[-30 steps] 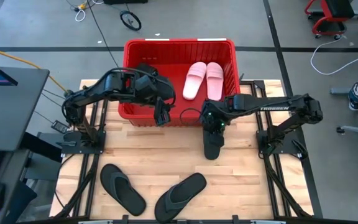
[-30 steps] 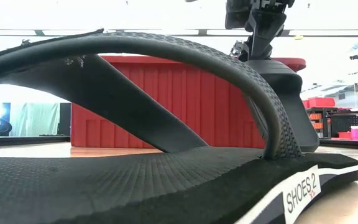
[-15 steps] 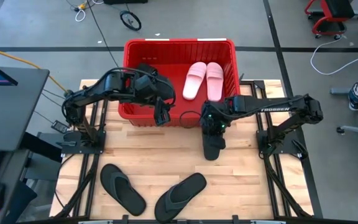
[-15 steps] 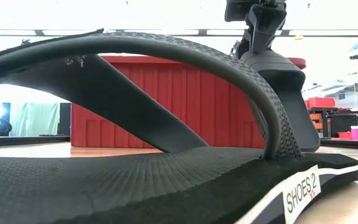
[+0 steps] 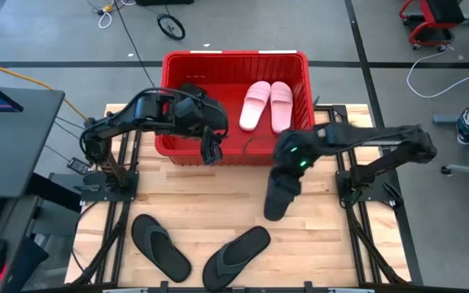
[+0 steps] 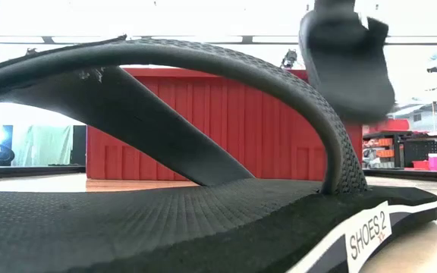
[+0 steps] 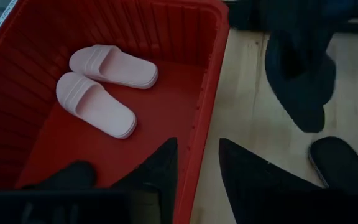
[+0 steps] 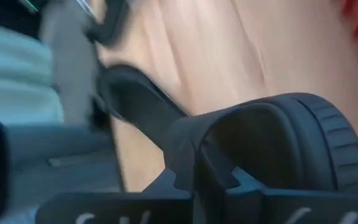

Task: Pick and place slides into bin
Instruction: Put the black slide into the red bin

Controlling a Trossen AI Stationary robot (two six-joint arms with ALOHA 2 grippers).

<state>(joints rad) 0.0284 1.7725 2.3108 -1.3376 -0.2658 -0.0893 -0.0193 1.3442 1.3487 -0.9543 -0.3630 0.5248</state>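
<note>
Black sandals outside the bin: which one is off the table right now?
The black wide-strap slide, hanging from the right claw just in front of the bin. The two black flip-flops lie flat on the table's near edge, untouched.

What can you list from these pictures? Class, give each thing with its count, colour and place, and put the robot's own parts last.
Bin: one, red, at the table's far edge.
Pink slides: two, pale pink, side by side inside the bin.
Black slides: two, black, one lifted off the table in front of the bin, the other inside the bin at its left side.
Flip-flops: two, black, flat on the table's near edge.
Table: one, pale wood.
Left gripper: one, dark, open, over the bin's near wall.
Right gripper: one, dark, shut on a black slide.
</note>
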